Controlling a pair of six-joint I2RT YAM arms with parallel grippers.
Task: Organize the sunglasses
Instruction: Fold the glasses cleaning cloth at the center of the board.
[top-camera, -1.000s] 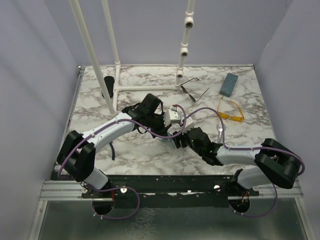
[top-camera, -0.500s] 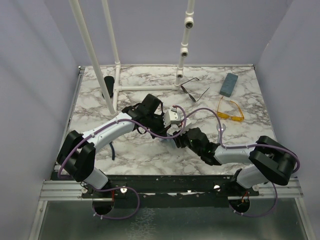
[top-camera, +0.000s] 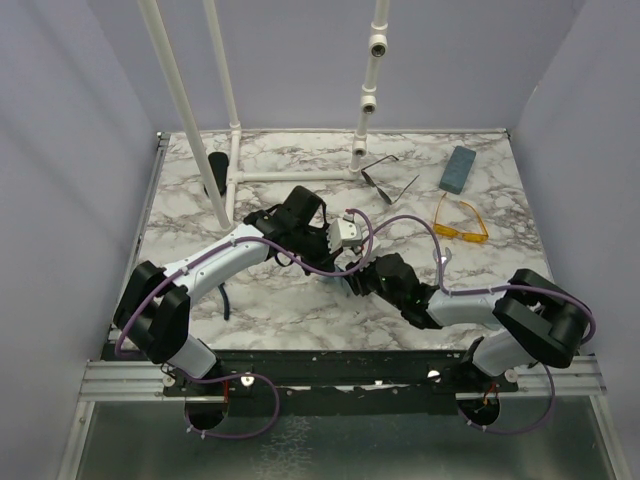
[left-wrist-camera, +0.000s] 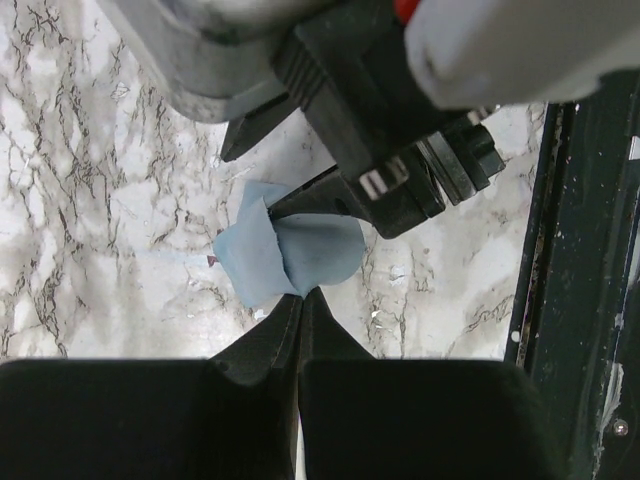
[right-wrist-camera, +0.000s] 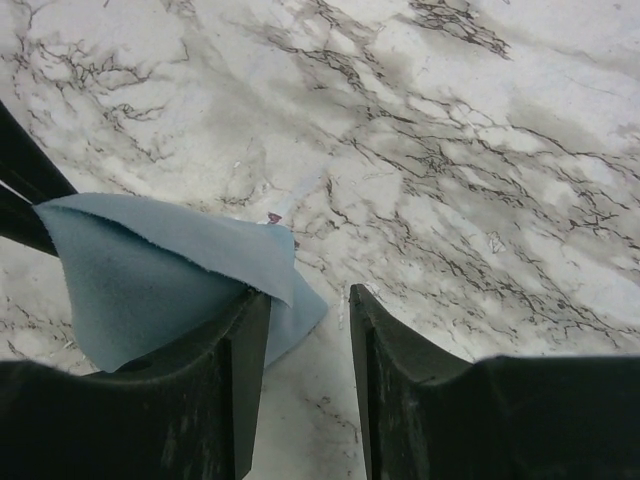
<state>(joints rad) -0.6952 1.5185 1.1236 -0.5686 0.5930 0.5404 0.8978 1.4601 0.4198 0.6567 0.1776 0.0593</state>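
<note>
Both pairs of sunglasses lie at the back right of the table: the thin dark wire pair (top-camera: 388, 180) and the translucent yellow-orange pair (top-camera: 460, 222). Neither gripper is near them. At mid-table my left gripper (left-wrist-camera: 300, 292) is shut on the edge of a small blue cloth (left-wrist-camera: 290, 250), holding it just above the marble. My right gripper (right-wrist-camera: 308, 295) meets it from the other side, open with a narrow gap. The blue cloth (right-wrist-camera: 160, 270) drapes over its left finger (right-wrist-camera: 240, 340), and one corner hangs between the jaws. From above, the two grippers (top-camera: 352, 268) nearly touch.
A blue-grey oblong case (top-camera: 458, 168) lies beyond the yellow pair. A black oval case (top-camera: 216, 172) stands at the back left by the white pipe frame (top-camera: 290, 172). Purple cables loop over both arms. The table's dark front rail (left-wrist-camera: 580, 300) runs well clear of the grippers.
The right arm has edged a little left toward the left gripper. The left arm, the sunglasses and the cases have not moved.
</note>
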